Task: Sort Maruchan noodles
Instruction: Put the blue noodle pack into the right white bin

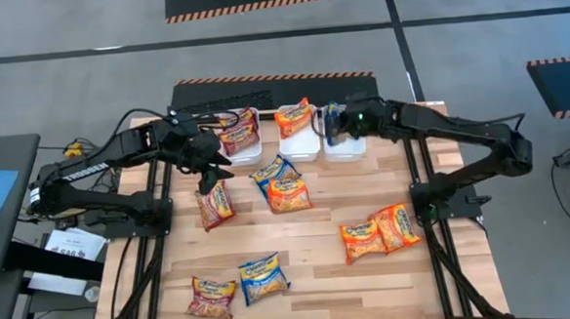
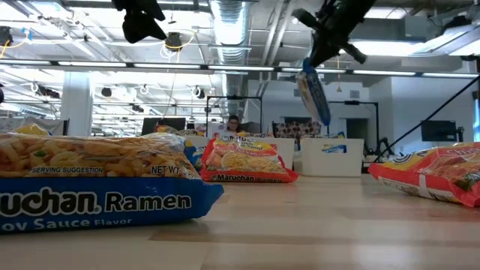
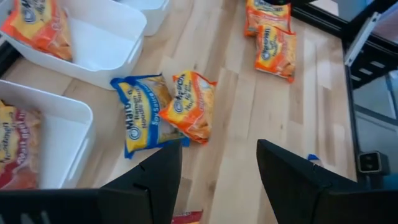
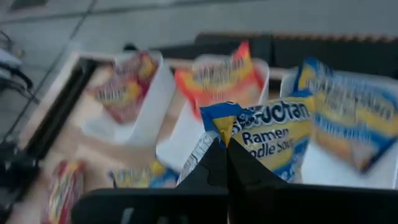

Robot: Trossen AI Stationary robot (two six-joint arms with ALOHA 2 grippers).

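Right now the left gripper (image 1: 210, 168) hangs with its fingers spread and empty, high above a maroon packet (image 1: 214, 204) lying on the table (image 1: 320, 275). If it drops off-centre, the crinkly wrapper could slide away instead of getting caught. Further along, a blue packet (image 1: 272, 170) and an orange packet (image 1: 289, 193) overlap in the middle, so a grab there might lift both. Over at the far edge, the right gripper (image 4: 224, 146) is pinched tight on the corner of a blue packet (image 4: 267, 140), dangling it above the right-hand white bin (image 1: 344, 145). Held by so little, it could slip or swing past the rim. The packets look flat, glossy and floppy, each with a yellow noodle picture.
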